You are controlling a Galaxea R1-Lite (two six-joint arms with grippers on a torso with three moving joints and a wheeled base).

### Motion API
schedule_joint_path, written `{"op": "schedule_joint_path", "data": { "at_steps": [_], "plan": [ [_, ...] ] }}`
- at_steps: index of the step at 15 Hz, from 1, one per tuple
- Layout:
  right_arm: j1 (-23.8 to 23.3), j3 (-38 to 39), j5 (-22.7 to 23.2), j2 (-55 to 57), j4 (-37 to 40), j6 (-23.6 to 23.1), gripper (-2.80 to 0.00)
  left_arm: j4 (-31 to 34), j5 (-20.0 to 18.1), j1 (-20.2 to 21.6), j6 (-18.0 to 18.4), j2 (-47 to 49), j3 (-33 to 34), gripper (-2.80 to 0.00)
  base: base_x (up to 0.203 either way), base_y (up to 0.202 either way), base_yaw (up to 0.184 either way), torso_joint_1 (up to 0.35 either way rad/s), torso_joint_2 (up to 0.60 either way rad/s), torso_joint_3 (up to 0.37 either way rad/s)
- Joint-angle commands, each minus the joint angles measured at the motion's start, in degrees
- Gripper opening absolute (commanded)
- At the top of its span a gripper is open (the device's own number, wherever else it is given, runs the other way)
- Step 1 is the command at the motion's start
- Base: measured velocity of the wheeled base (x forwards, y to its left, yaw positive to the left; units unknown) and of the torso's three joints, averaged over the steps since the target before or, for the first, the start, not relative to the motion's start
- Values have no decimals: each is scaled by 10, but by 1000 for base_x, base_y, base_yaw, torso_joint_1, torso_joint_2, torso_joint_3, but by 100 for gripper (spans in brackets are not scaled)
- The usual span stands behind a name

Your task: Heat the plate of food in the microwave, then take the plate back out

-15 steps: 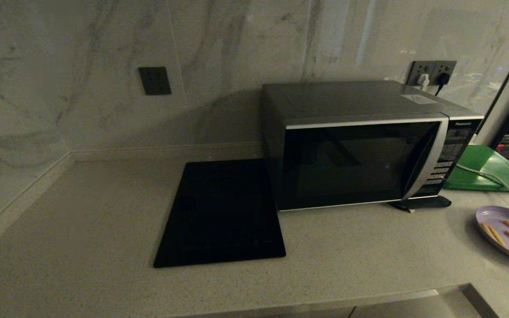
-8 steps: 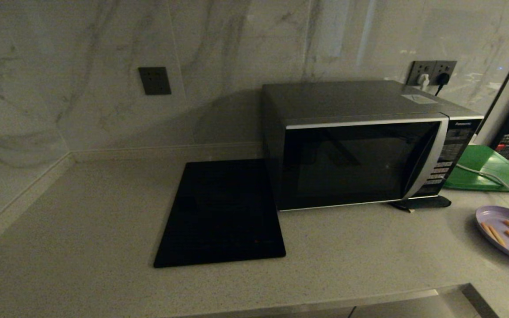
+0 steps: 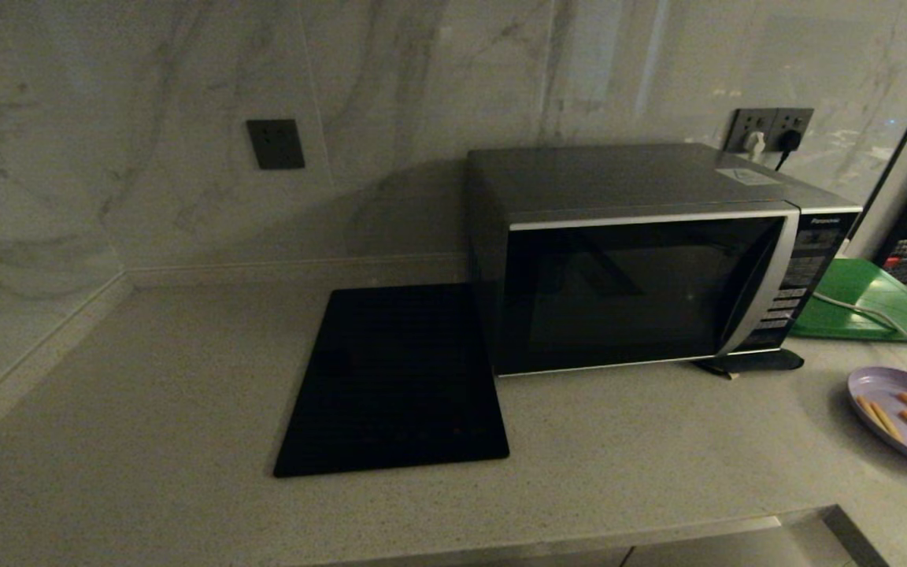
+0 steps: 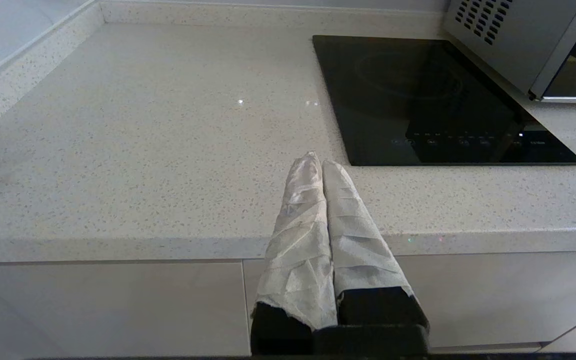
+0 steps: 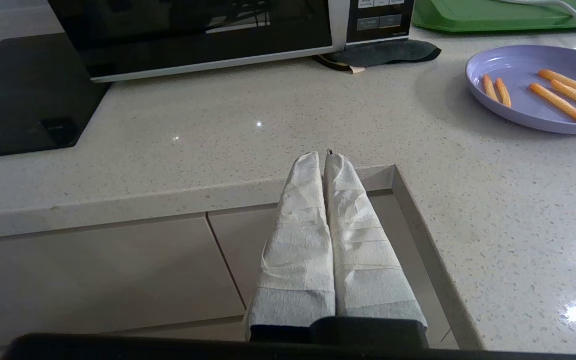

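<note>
1. Nothing of the task looks done yet: the microwave (image 3: pixel 642 260) stands on the counter (image 3: pixel 186 409) with its dark glass door fully closed, and through the glass no plate can be made out inside.
2. To the right of the microwave, near its front corner, the plate of food (image 3: pixel 906 417) sits on the counter with a few orange-tan sticks on it, touched by nothing.
3. Both arms look parked in front of the counter edge. In its wrist view the left gripper (image 4: pixel 316 161) is clenched on nothing, its wrapped fingers pressed together, well to the left of the microwave and before the black slab (image 3: pixel 394 378).
4. Seen in its own wrist view, the right gripper (image 5: pixel 324 157) is likewise clamped tight and empty, low in front of the microwave's keypad side, well apart from the plate.
5. Left to do, as I judge it: open the door, carry the plate in, close the door, run the heating from the keypad, open again and bring the plate back out.
6. Behind the plate, to the right of the microwave, lies a green board (image 3: pixel 871 303) with a cable (image 3: pixel 871 315) across it; neither belongs to the job.
</note>
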Motion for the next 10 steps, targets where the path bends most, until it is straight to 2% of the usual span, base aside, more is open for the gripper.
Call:
{"op": "schedule_joint_path", "data": {
  "at_steps": [1,10],
  "plan": [
    [0,0,0,1,-1,0,-280,0,0,0,0,0,0,-280,0,0,0,0,0,0],
    [0,0,0,1,-1,-1,-280,0,0,0,0,1,0,-280,0,0,0,0,0,0]
  ]
}}
